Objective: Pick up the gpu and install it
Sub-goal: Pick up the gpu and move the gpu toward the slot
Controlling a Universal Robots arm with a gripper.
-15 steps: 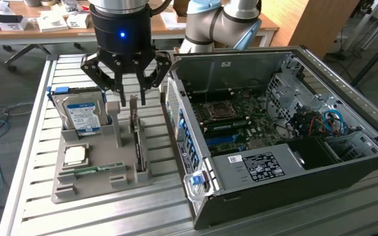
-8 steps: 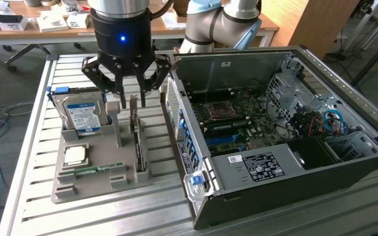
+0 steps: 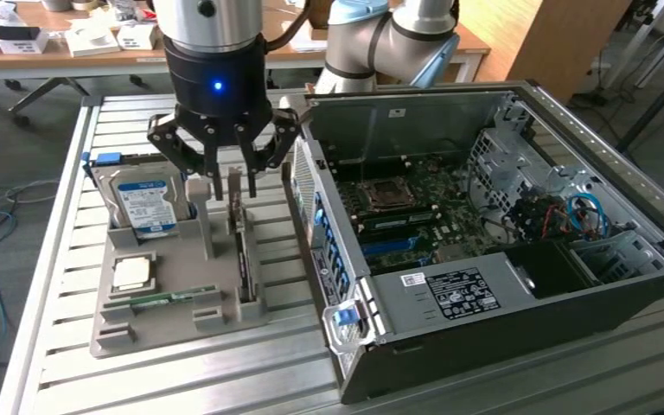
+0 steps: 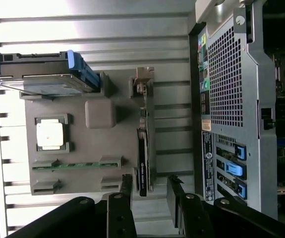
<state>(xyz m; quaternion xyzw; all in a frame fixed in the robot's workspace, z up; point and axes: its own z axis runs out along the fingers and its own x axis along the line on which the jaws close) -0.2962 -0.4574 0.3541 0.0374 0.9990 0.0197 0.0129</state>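
The gripper (image 4: 149, 198) is hovering with its jaws apart, lined up to either side of the gpu (image 4: 142, 161). The card is standing on edge in a slot of the grey holder tray (image 4: 83, 144), just beside the open computer case (image 3: 470, 285). It is probably light, stiff and fragile, so its flat board faces near the top edge, clear of components, are looking like the safest hold.
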